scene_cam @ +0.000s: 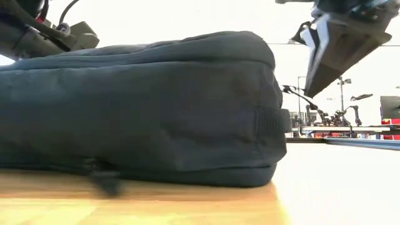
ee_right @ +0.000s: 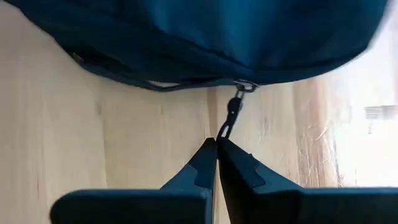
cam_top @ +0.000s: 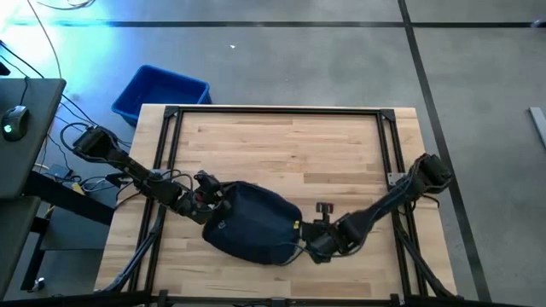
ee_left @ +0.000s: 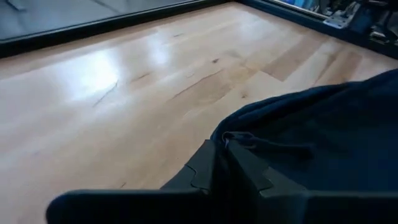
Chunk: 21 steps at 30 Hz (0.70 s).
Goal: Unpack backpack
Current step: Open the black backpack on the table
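Basically one backpack [cam_top: 256, 223], dark navy, lying flat on the wooden table [cam_top: 281, 145], near edge, roughly centre. Both arms are on it, one per side.

Left gripper [cam_top: 207, 193] at the bag's left end; in its wrist view the fingers [ee_left: 239, 174] look pressed together at the fabric edge, next to a thin cord or pull. Cannot tell if anything is actually pinched between them.

Right gripper [cam_top: 305, 230] at the bag's right end, raised above the table. Its wrist view shows the fingertips [ee_right: 208, 155] closed tight on the end of a dark zipper pull [ee_right: 232, 115] hanging off the backpack's seam.

Low view: bag fills most of the frame, resting on the tabletop, a strap tab on its right side.

Bright blue bin [cam_top: 160, 92] sits on the floor past the table's far left corner.
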### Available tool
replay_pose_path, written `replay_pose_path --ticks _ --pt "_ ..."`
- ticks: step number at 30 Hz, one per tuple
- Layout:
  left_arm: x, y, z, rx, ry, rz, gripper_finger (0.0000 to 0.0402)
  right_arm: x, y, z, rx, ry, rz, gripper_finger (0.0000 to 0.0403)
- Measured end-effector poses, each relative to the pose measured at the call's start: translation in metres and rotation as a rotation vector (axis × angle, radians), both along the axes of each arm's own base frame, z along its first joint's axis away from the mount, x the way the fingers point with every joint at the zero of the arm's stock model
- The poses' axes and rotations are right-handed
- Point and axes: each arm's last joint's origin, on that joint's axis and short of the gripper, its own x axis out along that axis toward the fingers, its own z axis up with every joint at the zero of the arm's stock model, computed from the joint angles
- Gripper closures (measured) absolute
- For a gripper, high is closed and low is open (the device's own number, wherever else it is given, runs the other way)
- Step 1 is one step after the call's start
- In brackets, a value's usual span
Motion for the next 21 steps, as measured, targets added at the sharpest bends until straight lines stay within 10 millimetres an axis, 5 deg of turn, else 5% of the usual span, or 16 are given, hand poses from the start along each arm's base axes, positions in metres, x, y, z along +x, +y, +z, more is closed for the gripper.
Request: replay_pose_path --ticks 3,8,13,21 --pt "0.000 -0.001 0.007 0.059 0.041 -0.052 0.0344 0.000 0.001 0.001 -0.057 -0.053 -0.019 0.0402" --pt "0.005 -0.016 0.054 0.005 0.039 -0.266 0.0272 0.003 -0.003 0.002 -0.174 -0.110 -0.027 0.0403" --pt "0.006 -0.033 0.090 -0.048 -0.017 -0.371 0.0250 -0.001 -0.007 -0.009 -0.270 -0.145 -0.035 0.0403" --pt "0.071 -0.039 0.096 0.087 -0.008 -0.673 0.0252 -0.020 0.000 -0.046 -0.262 -0.224 0.013 0.0403"
